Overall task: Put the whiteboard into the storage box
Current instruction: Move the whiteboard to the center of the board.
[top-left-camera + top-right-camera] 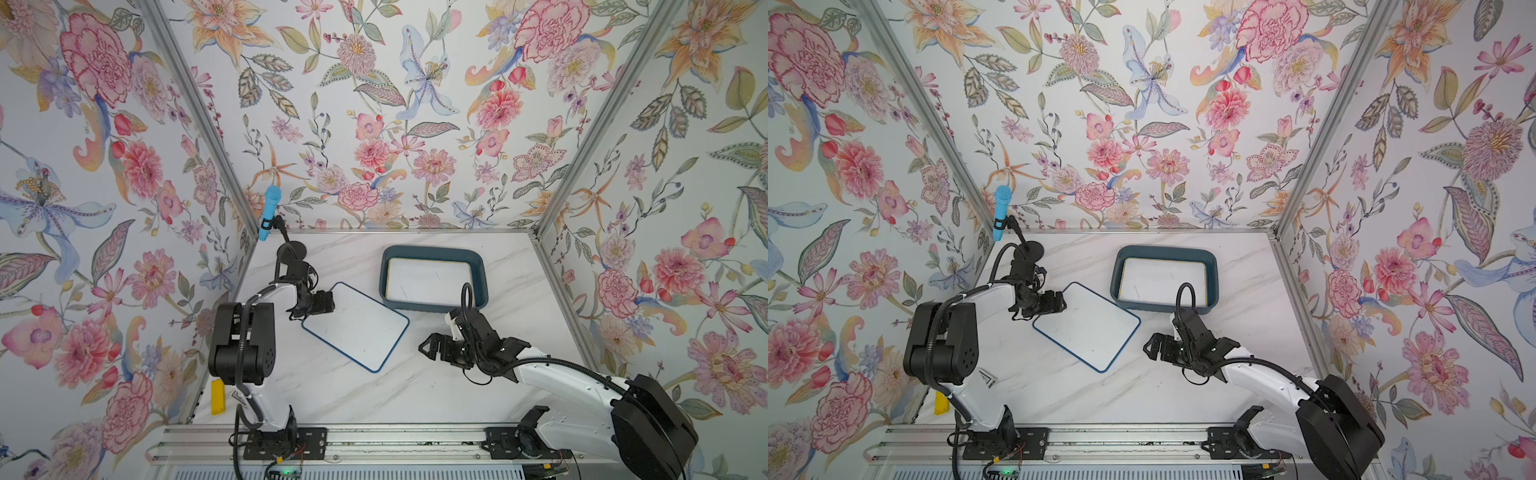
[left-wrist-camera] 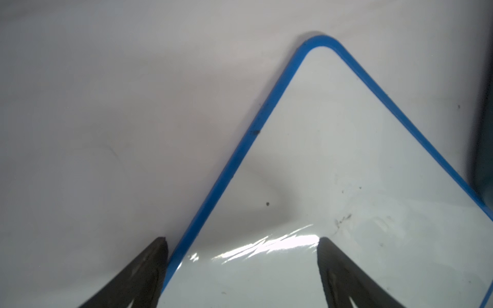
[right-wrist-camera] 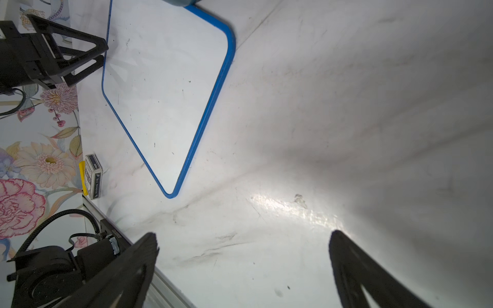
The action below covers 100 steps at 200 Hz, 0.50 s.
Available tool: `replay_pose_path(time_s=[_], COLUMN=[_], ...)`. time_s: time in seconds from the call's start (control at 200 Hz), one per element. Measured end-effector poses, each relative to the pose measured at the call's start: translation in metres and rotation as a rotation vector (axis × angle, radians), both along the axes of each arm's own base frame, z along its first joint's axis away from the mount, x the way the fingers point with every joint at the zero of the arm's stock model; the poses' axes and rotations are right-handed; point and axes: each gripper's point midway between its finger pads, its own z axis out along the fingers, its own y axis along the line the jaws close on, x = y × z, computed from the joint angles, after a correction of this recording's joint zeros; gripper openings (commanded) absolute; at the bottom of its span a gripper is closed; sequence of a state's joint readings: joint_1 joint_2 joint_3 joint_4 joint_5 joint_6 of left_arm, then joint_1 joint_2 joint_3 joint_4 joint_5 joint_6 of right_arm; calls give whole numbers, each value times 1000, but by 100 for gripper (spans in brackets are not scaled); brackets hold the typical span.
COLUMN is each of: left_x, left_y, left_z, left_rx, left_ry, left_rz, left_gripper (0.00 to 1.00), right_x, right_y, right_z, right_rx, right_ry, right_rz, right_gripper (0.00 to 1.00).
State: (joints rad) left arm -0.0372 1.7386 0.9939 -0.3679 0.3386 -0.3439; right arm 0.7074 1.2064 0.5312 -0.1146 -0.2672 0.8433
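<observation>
Left wrist view: your left gripper (image 2: 242, 239) gapes wide astride the rim of the whiteboard (image 2: 346, 160), which is likely stiff and slick, so pinch there.

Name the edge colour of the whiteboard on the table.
Blue; the rim shows best in left wrist view.

The storage box (image 1: 432, 250), a shallow dark teal bin with rounded corners and sloped walls, sits upright towards the back of the worktop (image 1: 374, 395), right of centre. Inside it a yellow-rimmed whiteboard (image 1: 430, 278) lies flat on the bottom, nearly filling it. A blue-rimmed whiteboard (image 1: 357, 326) lies flat on the worktop to the front left of the box, turned at an angle, one corner just beside the box's near wall. A few faint dark specks mark its white face.
</observation>
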Motion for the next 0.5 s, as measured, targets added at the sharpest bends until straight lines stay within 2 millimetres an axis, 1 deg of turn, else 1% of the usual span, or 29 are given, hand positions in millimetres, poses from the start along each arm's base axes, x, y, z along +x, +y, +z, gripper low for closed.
replay_pose_path(time_s=[0.115,0.23,0.295,0.375,0.5], left_x=[-28,-49,-61,-76,-94], left_y=[-16,-44,-63,-81,-99], left_z=[1,2,3,4,6], left_rx=[-42,-68,-93,-125,-175], left_ry=[21,30,30,37,37], left_rz=[0,-45,-78,-112,-134], left_gripper=[88,88,88,88,87], right_x=[-7,-13,-12,-11,-8], right_y=[0,-2,0,4,12], right_z=[-11,-21,-20,-19,-20], right_rx=[17,33,57,78,105], right_ry=[17,29,18,16,18], right_rz=[11,11,10,15,24], right_gripper=[100,100,100,99,97])
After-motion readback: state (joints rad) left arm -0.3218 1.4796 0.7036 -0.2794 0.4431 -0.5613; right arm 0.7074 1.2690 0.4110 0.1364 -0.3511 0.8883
